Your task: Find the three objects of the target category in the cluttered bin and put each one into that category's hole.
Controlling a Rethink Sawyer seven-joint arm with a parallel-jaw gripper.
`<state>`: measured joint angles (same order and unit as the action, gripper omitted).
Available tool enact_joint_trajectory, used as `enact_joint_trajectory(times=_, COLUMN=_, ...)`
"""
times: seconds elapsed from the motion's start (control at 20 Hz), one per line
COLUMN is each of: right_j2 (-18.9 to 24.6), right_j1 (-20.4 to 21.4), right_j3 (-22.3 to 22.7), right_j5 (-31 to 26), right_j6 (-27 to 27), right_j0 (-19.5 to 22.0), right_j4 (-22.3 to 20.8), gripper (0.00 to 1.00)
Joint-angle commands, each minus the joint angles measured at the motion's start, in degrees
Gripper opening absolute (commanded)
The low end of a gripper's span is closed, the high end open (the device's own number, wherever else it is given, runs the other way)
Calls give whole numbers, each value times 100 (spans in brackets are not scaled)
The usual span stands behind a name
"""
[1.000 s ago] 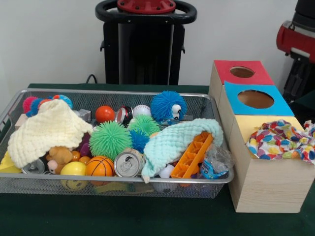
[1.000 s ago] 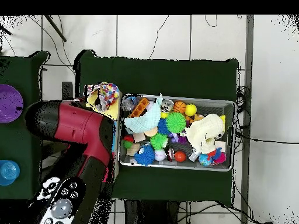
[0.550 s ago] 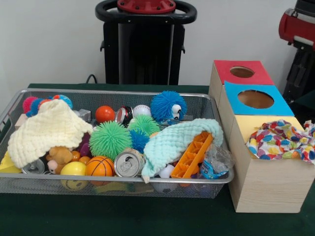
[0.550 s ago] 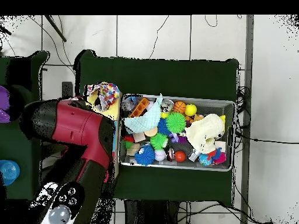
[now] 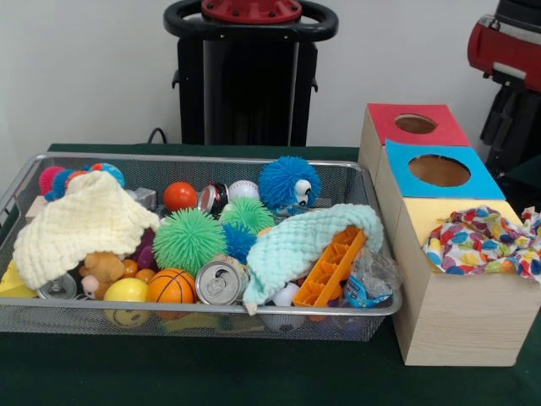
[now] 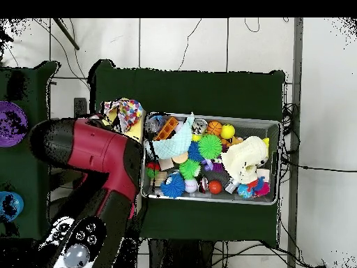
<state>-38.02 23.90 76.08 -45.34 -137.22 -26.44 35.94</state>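
Front view. A wire mesh bin [image 5: 25, 317] is sitting on the green surface [image 5: 254, 372] and filling the left and centre of the frame. It is holding mixed clutter: a cream knitted cloth [image 5: 80, 222] at the left, a green spiky ball [image 5: 188, 240] at centre, a blue fuzzy ball [image 5: 288, 183] at the upper middle, a mint knitted cloth [image 5: 300, 241] draping over an orange plastic block [image 5: 331, 269], a drink can [image 5: 221, 282] and a small basketball [image 5: 171, 286] against the front wall. At the right a wooden box [image 5: 448, 317] is carrying a red hole panel [image 5: 416, 124], a blue hole panel [image 5: 439, 171] and a patterned cloth [image 5: 482, 241] lying over the third section. Part of the red arm [image 5: 505, 46] is showing at the upper right edge. The jaws are showing here.

Overhead view. The arm [image 6: 97, 150] is crossing the lower left of the frame and covering most of the box. The bin [image 6: 275, 164] is lying right of centre. The jaws are hidden under the arm, so whether they are wide or narrow cannot be told.

Handling. The target category is not indicated, so the task's things can only be placed somewhere in the bin. If balls are wanted, the spiky ones are probably soft and light and should be gripped across the middle. Cans are likely thin and slippery; grip across the body. Cloths are limp; pinch a raised fold.
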Motion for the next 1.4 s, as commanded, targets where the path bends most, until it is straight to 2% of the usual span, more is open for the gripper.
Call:
enact_joint_trajectory(times=0.05, right_j2=404, right_j1=-249, right_j3=-105, right_j5=-590, right_j6=-989, right_j0=363, right_j4=-278, gripper=0)
enact_joint_trajectory(times=0.5, right_j2=418, right_j1=-342, right_j3=-342, right_j5=-769, right_j6=-1037, right_j0=446, right_j4=-326, gripper=0)
enact_joint_trajectory(times=0.75, right_j2=436, right_j1=-551, right_j3=-722, right_j5=-865, right_j6=-1130, right_j0=563, right_j4=-330, gripper=0)
enact_joint_trajectory(times=1.4, right_j2=364, right_j1=-732, right_j3=-1137, right_j5=-1110, right_j6=-1275, right_j0=629, right_j4=-367, gripper=0)
